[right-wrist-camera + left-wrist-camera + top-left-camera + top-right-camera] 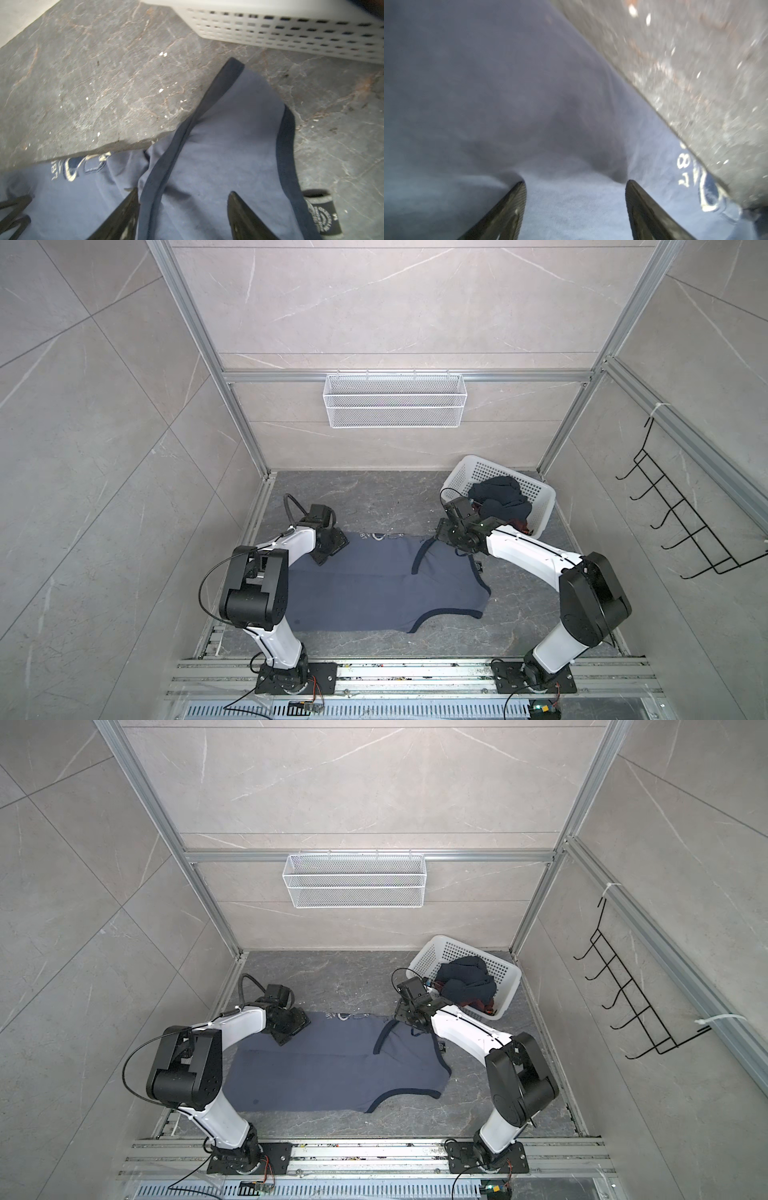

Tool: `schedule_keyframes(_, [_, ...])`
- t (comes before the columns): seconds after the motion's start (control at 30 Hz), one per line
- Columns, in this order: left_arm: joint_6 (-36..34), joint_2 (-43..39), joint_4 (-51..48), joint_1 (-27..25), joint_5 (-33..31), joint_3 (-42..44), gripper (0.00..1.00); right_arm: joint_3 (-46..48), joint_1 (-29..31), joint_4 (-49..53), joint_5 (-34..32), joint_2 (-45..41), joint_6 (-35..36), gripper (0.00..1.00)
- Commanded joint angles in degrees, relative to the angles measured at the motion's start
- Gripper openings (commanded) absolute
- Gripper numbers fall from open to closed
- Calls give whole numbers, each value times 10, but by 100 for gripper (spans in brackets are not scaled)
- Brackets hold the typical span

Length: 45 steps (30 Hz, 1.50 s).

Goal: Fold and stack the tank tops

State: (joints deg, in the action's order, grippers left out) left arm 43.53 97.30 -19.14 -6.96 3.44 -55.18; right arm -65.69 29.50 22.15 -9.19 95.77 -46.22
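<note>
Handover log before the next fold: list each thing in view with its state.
slate-blue tank top: laid out flat on the table
dark navy tank top: crumpled in the white basket
white basket: on the table, holding that top
left tool: open, above the slate-blue tank top
right tool: open, above its strap
wire basket: hung up, empty
hook rack: bare

Dark grey veined stone tabletop (pixel 374 497), flecked with white specks. Lying flat across its middle, slate-blue tank top (pixel 374 589): hem toward 9 o'clock, dark-trimmed straps toward 3 o'clock, white lettering along the 12 o'clock edge, black label (pixel 478 567) at 3 o'clock. Standing at 2 o'clock, white perforated basket (pixel 478 472), near one strap, not touching.
</note>
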Motion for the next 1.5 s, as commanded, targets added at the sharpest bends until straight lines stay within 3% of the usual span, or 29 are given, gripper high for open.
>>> schedule_keyframes(0.0, [-1,-12,-11,60,-13,51,78,-33,-4,10,-2,32,-18,69])
schedule_keyframes(0.17, [-23,-37,-16,95,-13,58,78,-106,-4,45,-5,97,-37,66])
schedule_keyframes(0.67, [-26,-54,-8,97,-3,64,79,-337,12,167,-47,286,-75,58])
schedule_keyframes(1.13, [-25,-54,0,96,-3,72,79,-475,13,248,-71,406,-79,45])
schedule_keyframes(1.47, [-18,-62,2,97,-24,79,79,-479,16,274,-70,430,-84,39])
